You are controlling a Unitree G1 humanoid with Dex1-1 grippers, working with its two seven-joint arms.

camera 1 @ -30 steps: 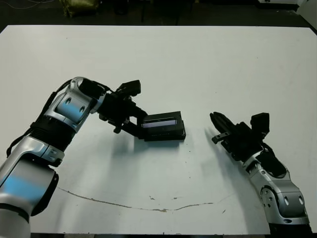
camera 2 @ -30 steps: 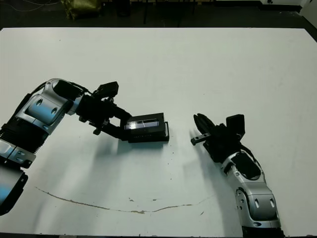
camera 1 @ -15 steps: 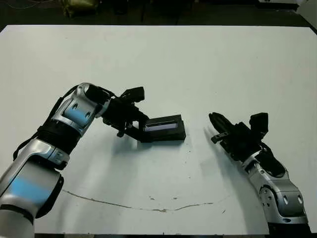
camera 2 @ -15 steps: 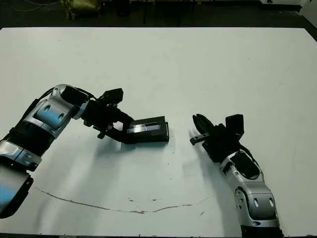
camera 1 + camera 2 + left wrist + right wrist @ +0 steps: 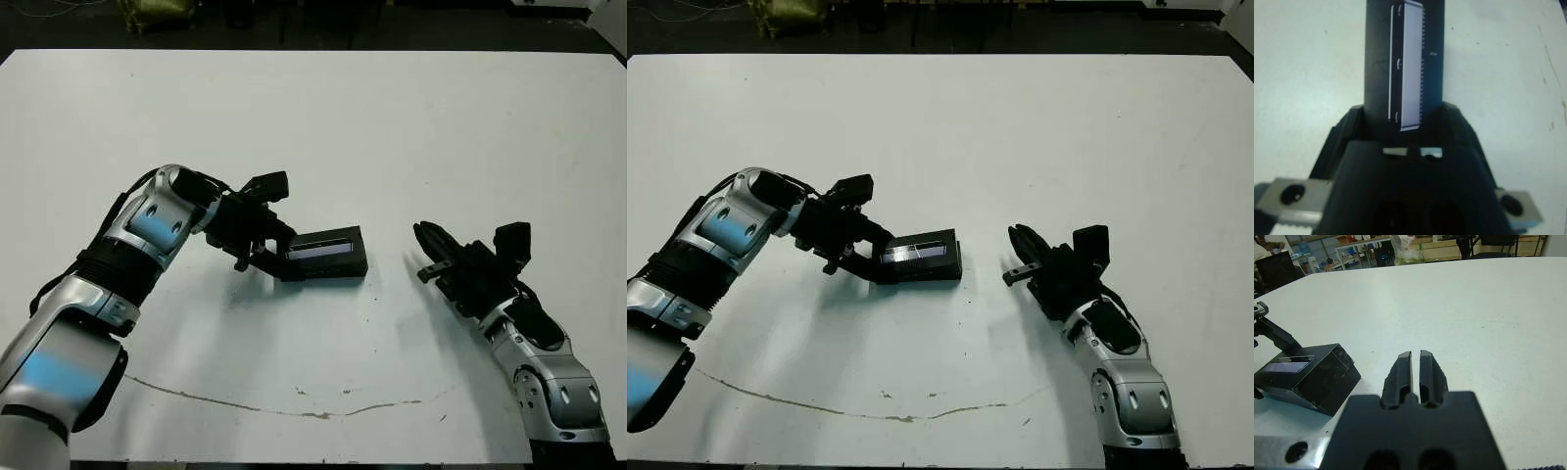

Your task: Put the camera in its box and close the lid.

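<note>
Left tool (image 5: pixel 277 257) grips lid (image 5: pixel 327 252); no legible writing.

A white table (image 5: pixel 313 127) lies under both claws. A thin, wavy brownish scratch (image 5: pixel 255 403) runs along its front edge, nearer the robot than the left claw (image 5: pixel 281 262) and the right claw (image 5: pixel 423 235). Far beyond the left claw, past the table, sits a yellowish bundle (image 5: pixel 157 12). Beyond the right claw stand cluttered benches (image 5: pixel 1381 247) and a black chair (image 5: pixel 1276 269).
</note>
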